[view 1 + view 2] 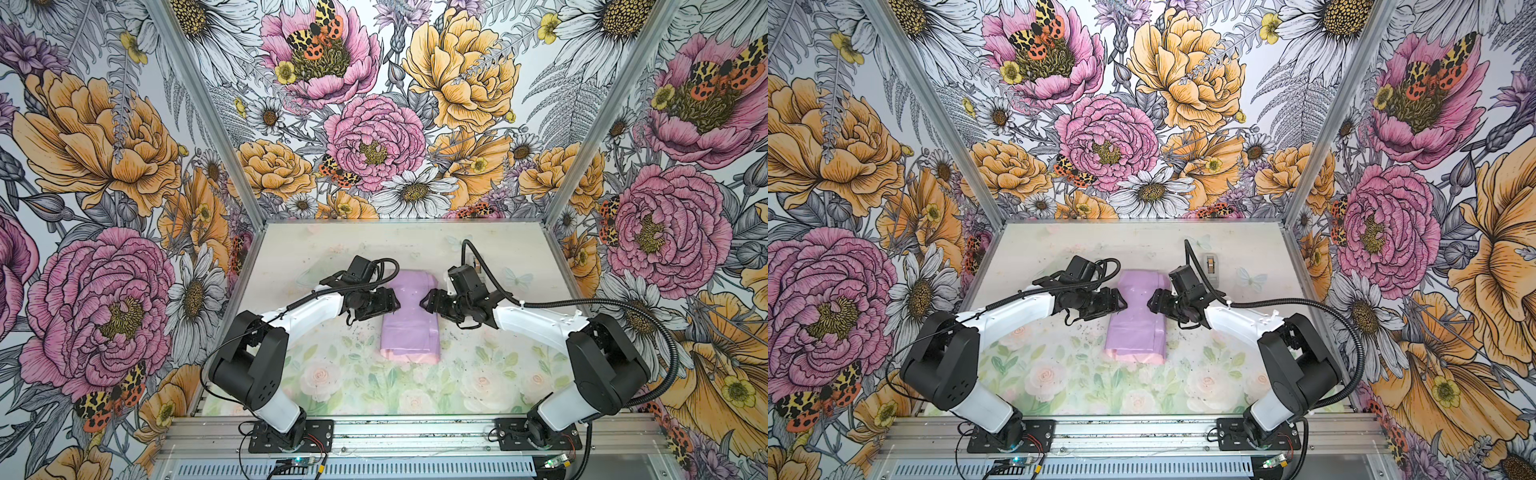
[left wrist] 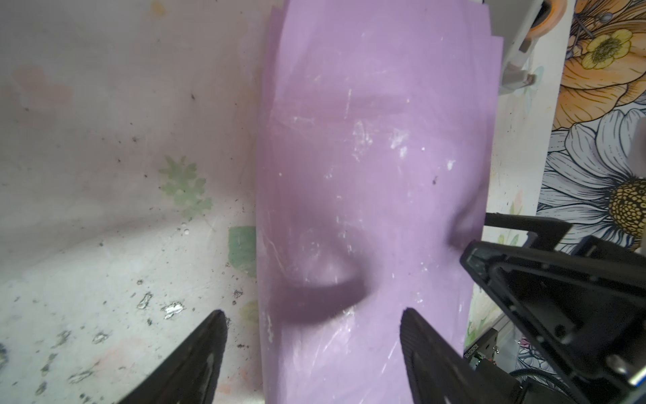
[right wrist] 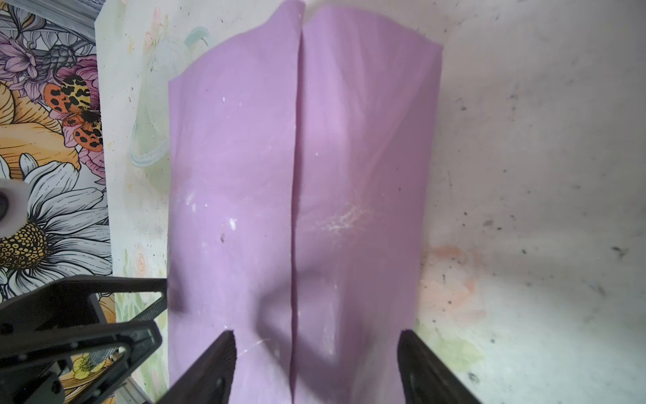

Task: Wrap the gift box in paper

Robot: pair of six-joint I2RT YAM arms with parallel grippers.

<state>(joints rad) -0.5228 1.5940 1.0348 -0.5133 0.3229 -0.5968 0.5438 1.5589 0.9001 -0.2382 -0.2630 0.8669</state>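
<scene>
The paper (image 1: 411, 320) lies folded into a long lilac bundle in the middle of the table, with pale pink layers showing at its near end (image 1: 1136, 355). A lengthwise seam (image 3: 295, 210) runs where one flap overlaps the other. The gift box is hidden under the paper. My left gripper (image 1: 397, 305) is at the bundle's left edge, open, with nothing between its fingers (image 2: 313, 314). Facing it from the bundle's right edge is my right gripper (image 1: 426, 303), also open and empty, its jaws wide over the paper (image 3: 316, 332).
A small grey tape dispenser (image 1: 1212, 266) stands behind the right wrist at the back right of the table. The floral-printed table surface (image 1: 332, 374) is walled by flowered panels on three sides. The arm bases sit on the metal rail (image 1: 415, 432) at the front.
</scene>
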